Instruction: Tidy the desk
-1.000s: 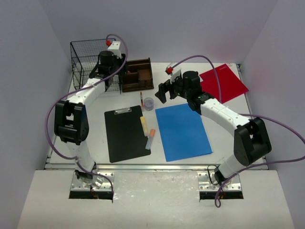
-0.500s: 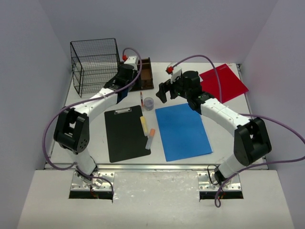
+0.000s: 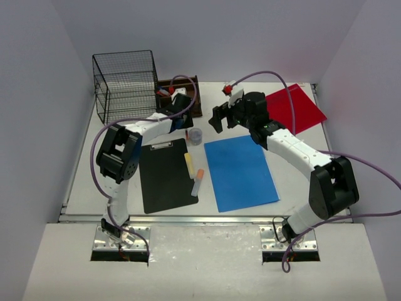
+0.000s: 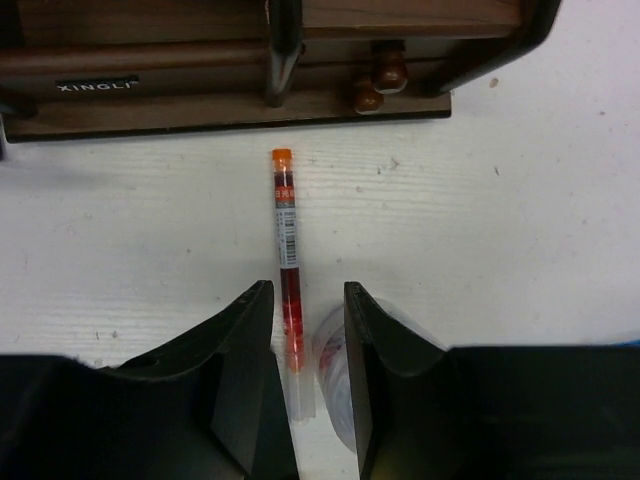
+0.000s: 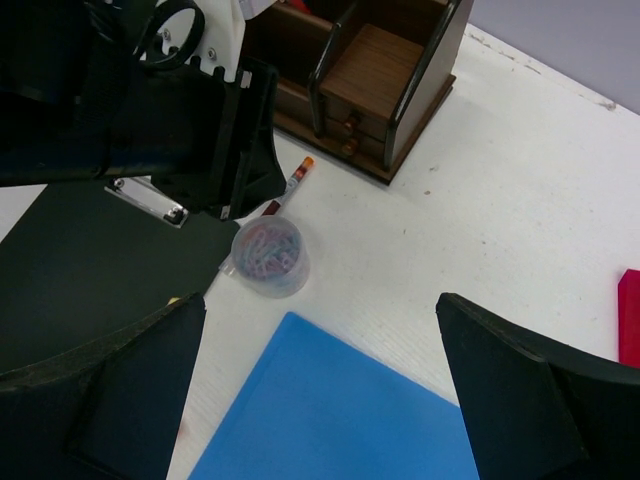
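The white desk [image 3: 208,207] holds scattered items. A clear tube [image 4: 288,250] with red contents and an orange cap lies just in front of the brown wooden organizer [image 4: 200,80]. My left gripper [image 4: 305,290] is low over the tube's near end, its jaws standing on either side with gaps, so it is open. A clear cup of paper clips [image 5: 270,257] sits by the left gripper's [image 5: 262,195] right finger. My right gripper [image 5: 320,305] hangs wide open and empty above the blue folder's [image 3: 241,172] far corner.
A black clipboard [image 3: 163,182] lies front left with a yellow marker [image 3: 189,163] and an orange-tipped one [image 3: 198,182] along its right edge. A red folder [image 3: 294,106] lies back right. A black wire basket [image 3: 125,78] stands back left.
My left arm swung right from the wire basket to the front of the organizer and dropped over the tube. My right arm has hardly moved.
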You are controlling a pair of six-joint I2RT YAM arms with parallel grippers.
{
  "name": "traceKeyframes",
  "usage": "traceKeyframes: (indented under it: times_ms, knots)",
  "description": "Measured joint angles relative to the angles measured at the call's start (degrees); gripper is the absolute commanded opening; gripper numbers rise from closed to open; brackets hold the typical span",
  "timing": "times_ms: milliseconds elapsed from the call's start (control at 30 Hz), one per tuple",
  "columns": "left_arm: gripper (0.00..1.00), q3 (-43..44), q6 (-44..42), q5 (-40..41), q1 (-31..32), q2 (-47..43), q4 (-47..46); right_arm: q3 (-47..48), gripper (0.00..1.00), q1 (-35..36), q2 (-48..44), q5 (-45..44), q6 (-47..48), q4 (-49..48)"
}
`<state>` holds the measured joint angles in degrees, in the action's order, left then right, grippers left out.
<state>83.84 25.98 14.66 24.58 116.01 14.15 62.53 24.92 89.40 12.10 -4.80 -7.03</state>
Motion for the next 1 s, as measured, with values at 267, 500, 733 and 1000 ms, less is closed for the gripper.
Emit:
traceKeyframes:
  times_ms: [267, 500, 733, 1000]
  knots:
    - [0.34, 4.6, 1.4, 1.9, 0.0, 5.3, 1.3, -0.8, 0.99, -0.1, -0.1, 0.0, -0.2, 0.1]
    - [0.34, 7.5, 2.1, 2.4, -0.3, 9.7, 2.3, -0.9, 0.99, -0.3, -0.2, 0.0, -0.2, 0.3]
    - [0.25, 8.1, 2.8, 2.6, -1.5, 11.3, 2.4, -1.0, 0.99, -0.6, -0.6, 0.0, -0.2, 0.2]
    - [0.0, 8.1, 3.3, 2.0, -2.2, 11.5, 1.9, -1.0, 0.99, -0.6, -0.6, 0.1, -0.2, 0.3]
